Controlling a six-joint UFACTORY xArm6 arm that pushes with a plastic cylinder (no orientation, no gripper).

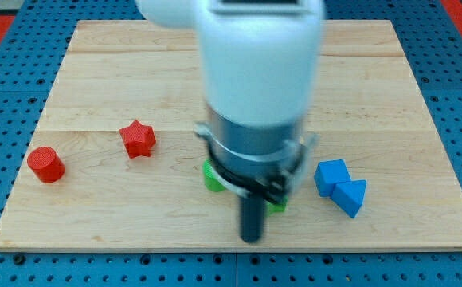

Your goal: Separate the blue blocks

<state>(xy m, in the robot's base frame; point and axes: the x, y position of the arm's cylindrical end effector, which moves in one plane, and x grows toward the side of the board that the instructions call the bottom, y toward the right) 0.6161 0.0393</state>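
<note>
Two blue blocks sit touching at the view's lower right: a blue cube [331,176] and, just right and below it, a blue triangular block [350,196]. My tip [251,237] is near the board's bottom edge, well left of the blue blocks and apart from them. The rod hangs from the arm's large white and grey body [255,88], which hides the board's middle.
Green blocks [212,177] peek out from behind the arm just above my tip, partly hidden. A red star [138,139] and a red cylinder [45,164] lie at the view's left. The wooden board [95,64] ends just below my tip.
</note>
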